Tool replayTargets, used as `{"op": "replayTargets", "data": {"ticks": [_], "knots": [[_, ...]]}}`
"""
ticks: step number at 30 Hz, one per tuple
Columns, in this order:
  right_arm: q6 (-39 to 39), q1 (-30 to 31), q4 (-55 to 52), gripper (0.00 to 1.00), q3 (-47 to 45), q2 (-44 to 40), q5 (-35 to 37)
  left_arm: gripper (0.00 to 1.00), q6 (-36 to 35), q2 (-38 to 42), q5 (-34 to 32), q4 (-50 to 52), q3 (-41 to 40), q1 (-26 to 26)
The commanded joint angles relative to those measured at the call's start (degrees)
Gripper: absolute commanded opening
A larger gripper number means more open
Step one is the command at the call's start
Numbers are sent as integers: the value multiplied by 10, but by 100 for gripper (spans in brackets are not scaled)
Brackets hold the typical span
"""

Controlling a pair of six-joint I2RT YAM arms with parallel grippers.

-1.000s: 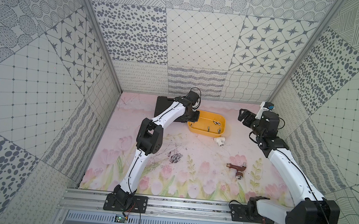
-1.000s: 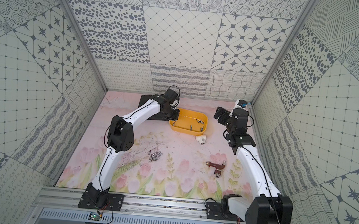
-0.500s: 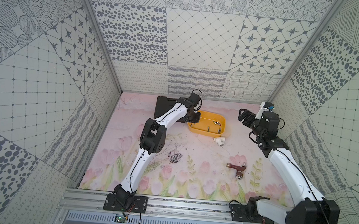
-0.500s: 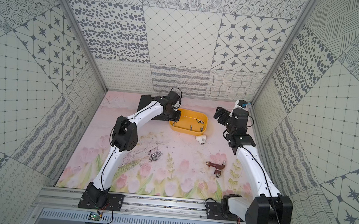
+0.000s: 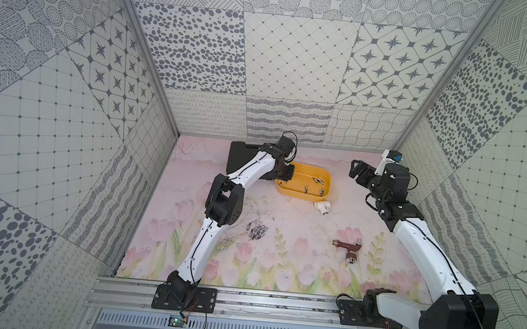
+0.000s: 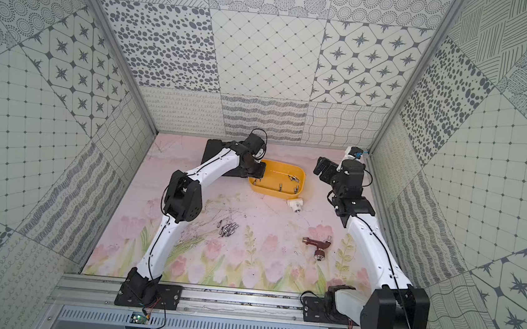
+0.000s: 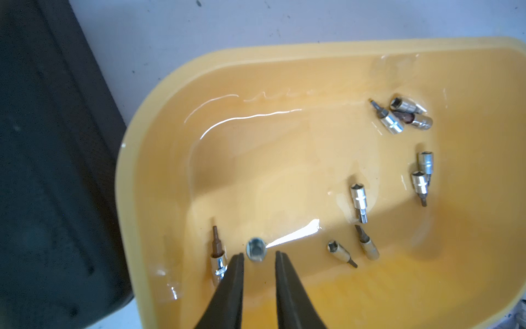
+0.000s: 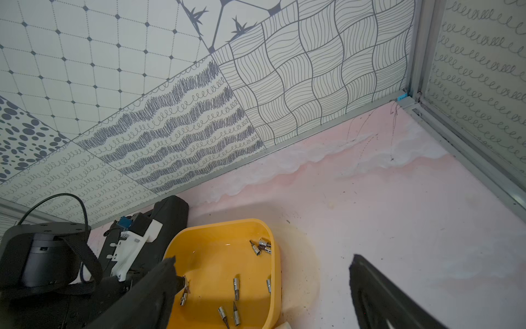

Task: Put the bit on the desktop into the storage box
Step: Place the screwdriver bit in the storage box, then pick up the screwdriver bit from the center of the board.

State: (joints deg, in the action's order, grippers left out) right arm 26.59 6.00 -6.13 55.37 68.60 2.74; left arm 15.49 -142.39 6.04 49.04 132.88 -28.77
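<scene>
The yellow storage box [image 5: 298, 195] [image 6: 272, 194] stands at the back middle of the desktop, with several silver bits lying in it. My left gripper [image 5: 287, 174] [image 6: 259, 171] hangs over the box's left end. In the left wrist view its jaws [image 7: 259, 256] stand slightly apart with nothing between them. One bit [image 7: 256, 249] shows end-on just past the tips, above the box floor [image 7: 136, 159]. A small pile of bits [image 5: 257, 231] [image 6: 228, 229] lies on the desktop in the middle. My right gripper [image 5: 357, 170] [image 8: 262, 257] stays wide open and empty, to the right of the box [image 8: 274, 273].
A black tool case [image 5: 240, 156] [image 7: 42, 171] [image 8: 170, 210] lies against the box's left side, under my left arm. A white pipe fitting [image 5: 322, 206] sits at the box's front right corner. A red-brown tap [image 5: 349, 247] lies on the right of the mat.
My left gripper has edged slightly right over the box's left end. The right arm has not moved.
</scene>
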Motion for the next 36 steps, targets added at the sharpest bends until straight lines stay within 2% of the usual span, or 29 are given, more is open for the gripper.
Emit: {"op": "replayTargets", "data": {"ticks": [1, 4, 7, 11, 15, 18, 25, 36], "knots": [[3, -3, 26, 97, -5, -5, -5, 37, -5, 17, -23, -4, 7, -6], [3, -3, 26, 97, -5, -6, -5, 57, -12, 36, -42, 3, 2, -11], [2, -4, 26, 97, -6, -6, -5, 71, -20, 67, -67, 1, -20, -16], [1, -5, 26, 97, -7, -7, -3, 82, -28, 131, -86, -23, -85, -21], [0, -8, 26, 97, -10, -7, -5, 90, -24, 216, -92, -66, -184, -23], [0, -12, 25, 97, -11, -8, -6, 99, -23, 281, -99, -92, -258, -23], [0, -17, 26, 97, -12, -7, -12, 99, -16, 415, -133, -134, -407, -23], [2, -24, 25, 97, -16, -5, -12, 99, 3, 537, -161, -80, -521, -23]]}}
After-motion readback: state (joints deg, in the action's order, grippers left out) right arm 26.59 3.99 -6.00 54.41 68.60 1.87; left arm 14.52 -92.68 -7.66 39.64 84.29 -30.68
